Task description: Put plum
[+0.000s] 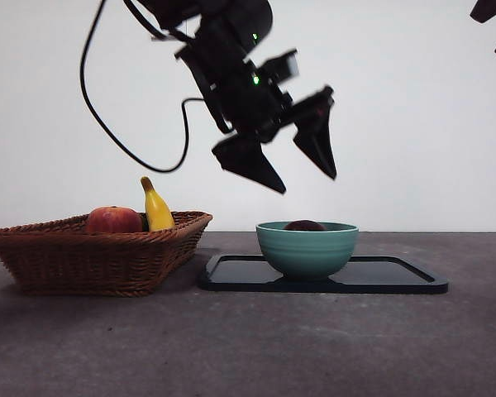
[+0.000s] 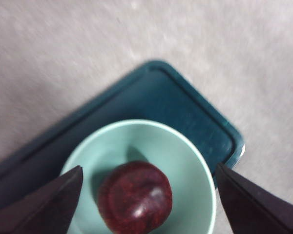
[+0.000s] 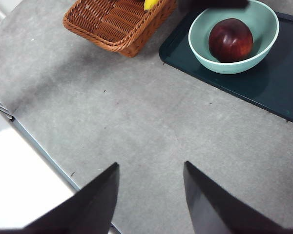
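**Front view: plum in bowl, left claw above it**

Front view showed the left claw (image 1: 302,174) hanging above the teal bowl (image 1: 307,248), jaws spread wide and holding nothing. The plum (image 2: 135,197) lay inside the bowl, which stood on the dark tray (image 1: 397,277).

Handling, judged: small, light, round and glossy – likely slippery, with skin that could bruise under a hard squeeze. Best hold looked to be across its widest part, jaws coming down from above, clear of the bowl wall.

Right claw (image 3: 151,183) waited over bare bench (image 3: 136,122), jaws apart, empty.

Hard to see: from the front only the plum's top showed over the rim. Left wrist picture was blurred; in the front view the basket (image 1: 99,252) – red fruit (image 1: 113,220) and banana (image 1: 156,208) inside – hid its own floor.
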